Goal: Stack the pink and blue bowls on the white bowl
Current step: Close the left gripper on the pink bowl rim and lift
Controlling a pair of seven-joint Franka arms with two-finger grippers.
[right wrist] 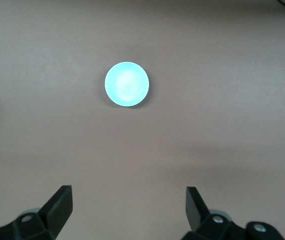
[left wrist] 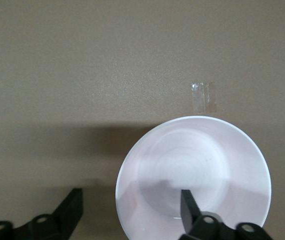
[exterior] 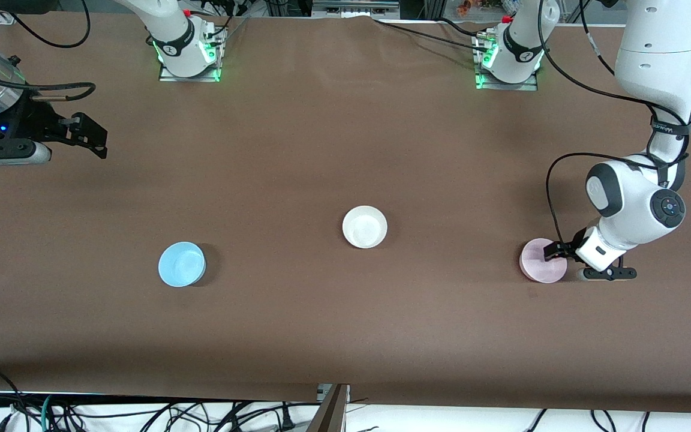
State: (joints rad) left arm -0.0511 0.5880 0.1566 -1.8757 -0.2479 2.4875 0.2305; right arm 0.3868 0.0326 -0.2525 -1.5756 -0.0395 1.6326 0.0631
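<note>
The pale pink bowl (exterior: 538, 264) sits toward the left arm's end of the table. My left gripper (exterior: 554, 252) is low at its rim and open. In the left wrist view the pink bowl (left wrist: 197, 165) takes up the lower right of the frame, and my left gripper (left wrist: 131, 206) straddles its rim, one finger inside and one outside. The white bowl (exterior: 364, 226) sits at the table's middle. The light blue bowl (exterior: 182, 264) sits toward the right arm's end, a little nearer the front camera. My right gripper (exterior: 92, 138) waits open and empty, high over that end; its wrist view (right wrist: 127, 202) shows the blue bowl (right wrist: 127, 84) well away from it.
The brown table (exterior: 345, 330) carries only the three bowls. A small strip of clear tape (left wrist: 204, 96) lies on the cloth just past the pink bowl. Cables hang along the table's front edge (exterior: 141, 414).
</note>
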